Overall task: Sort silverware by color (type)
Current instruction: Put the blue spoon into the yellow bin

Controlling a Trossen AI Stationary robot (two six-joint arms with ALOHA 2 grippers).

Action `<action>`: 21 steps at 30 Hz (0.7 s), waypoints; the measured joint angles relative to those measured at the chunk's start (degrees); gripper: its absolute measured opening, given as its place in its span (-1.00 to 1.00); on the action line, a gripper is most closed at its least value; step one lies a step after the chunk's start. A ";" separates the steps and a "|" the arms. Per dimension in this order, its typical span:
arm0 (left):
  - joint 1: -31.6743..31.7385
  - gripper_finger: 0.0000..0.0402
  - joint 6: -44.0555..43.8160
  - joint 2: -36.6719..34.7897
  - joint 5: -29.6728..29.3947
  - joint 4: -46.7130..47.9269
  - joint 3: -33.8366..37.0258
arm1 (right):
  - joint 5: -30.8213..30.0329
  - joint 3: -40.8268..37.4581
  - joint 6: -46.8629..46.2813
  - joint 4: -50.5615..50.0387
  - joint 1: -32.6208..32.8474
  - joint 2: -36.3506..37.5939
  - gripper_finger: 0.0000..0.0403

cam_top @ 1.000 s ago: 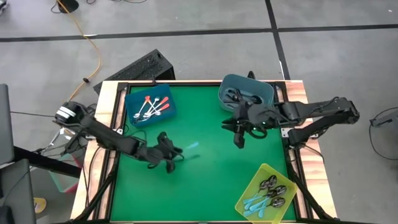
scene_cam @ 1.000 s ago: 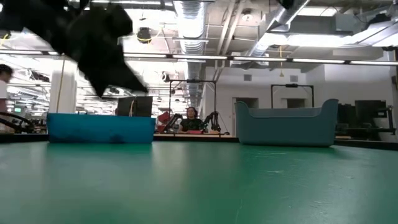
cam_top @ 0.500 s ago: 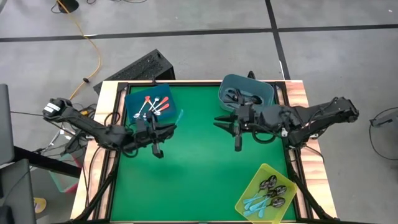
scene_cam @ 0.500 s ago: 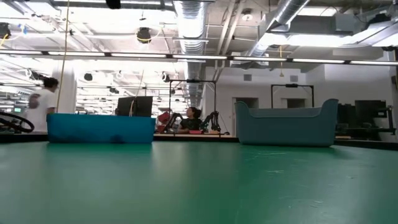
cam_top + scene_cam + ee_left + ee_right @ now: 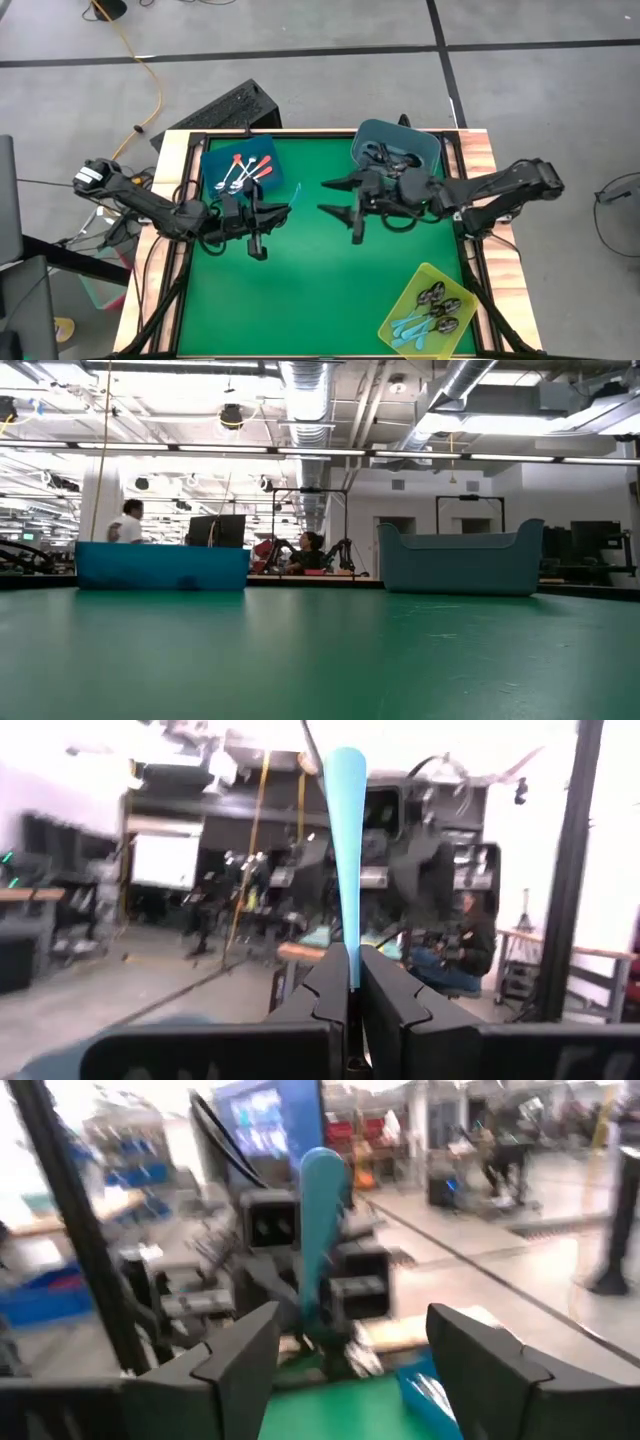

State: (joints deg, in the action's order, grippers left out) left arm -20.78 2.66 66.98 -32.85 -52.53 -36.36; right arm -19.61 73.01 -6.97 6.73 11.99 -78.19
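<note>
High view: my left gripper (image 5: 282, 200) clenches a light blue spoon (image 5: 293, 193), right gripper (image 5: 335, 196) released wide; a rushed handover may drop it.

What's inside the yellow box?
The yellow box holds light blue-handled spoons with dark metal bowls, piled together. Any spoons lying underneath the pile are hidden, so the exact count can't be told.

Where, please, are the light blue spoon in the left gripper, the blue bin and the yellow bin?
light blue spoon (image 5: 346, 840): left wrist view, mid-handle.
blue bin (image 5: 214, 190): high view, near rim.
yellow bin (image 5: 398, 311): high view, left rim.
</note>
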 joint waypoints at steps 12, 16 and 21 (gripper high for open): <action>1.71 -1.00 0.58 5.00 4.71 0.72 -5.11 | 6.54 2.02 -0.12 11.75 -0.69 -7.31 0.37; 2.30 -1.00 -0.43 7.60 6.59 0.79 -6.50 | 7.97 4.10 -0.12 11.89 -0.84 -9.05 0.37; 2.30 -1.00 0.16 10.09 7.13 0.34 -8.84 | 8.17 4.44 -0.11 10.43 -0.85 -9.86 0.36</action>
State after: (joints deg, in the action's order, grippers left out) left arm -18.48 2.82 77.07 -25.71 -52.18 -45.20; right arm -11.44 77.45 -7.08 17.16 11.14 -88.05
